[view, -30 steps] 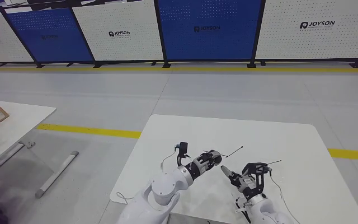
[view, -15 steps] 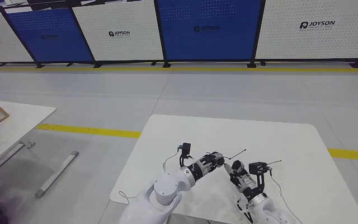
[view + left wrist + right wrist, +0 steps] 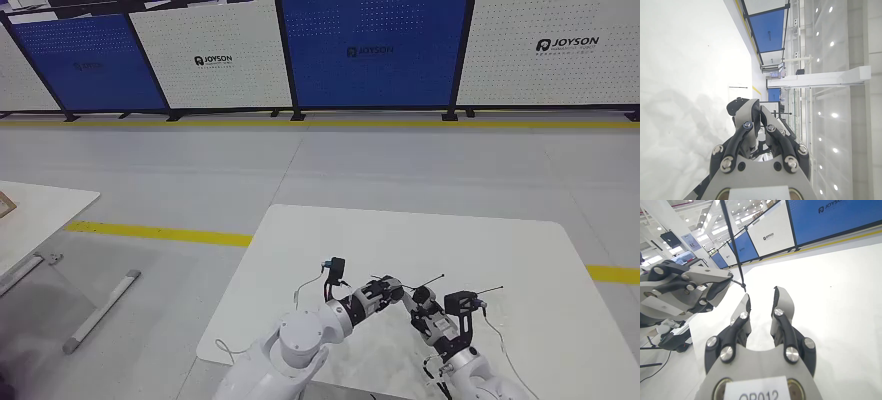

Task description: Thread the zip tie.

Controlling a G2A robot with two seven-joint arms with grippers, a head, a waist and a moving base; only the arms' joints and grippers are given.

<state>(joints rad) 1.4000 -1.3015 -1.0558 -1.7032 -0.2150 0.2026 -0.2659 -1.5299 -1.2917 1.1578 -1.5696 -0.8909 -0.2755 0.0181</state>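
Observation:
A thin black zip tie (image 3: pixel 425 279) is pinched near its head by my left gripper (image 3: pixel 388 291), which is shut on it above the white table (image 3: pixel 450 235). In the right wrist view the zip tie (image 3: pixel 734 249) rises as a long strap from its head, which hangs just beyond one finger of my right gripper (image 3: pixel 762 294). That gripper is open and holds nothing, and the left gripper (image 3: pixel 730 278) sits close beside it. In the top view my right gripper (image 3: pixel 420 300) nearly meets the left one near the table's front. The left gripper (image 3: pixel 760 108) shows its pads pressed together.
A second black zip tie (image 3: pixel 488 291) lies flat on the table to the right of both grippers, also seen on the tabletop as a short black zip tie (image 3: pixel 738 87). Blue and white panel fences stand beyond the table's far edge.
My left gripper has carried the zip tie rightward until it is close to the right gripper. The right gripper has turned and shifted slightly toward it.

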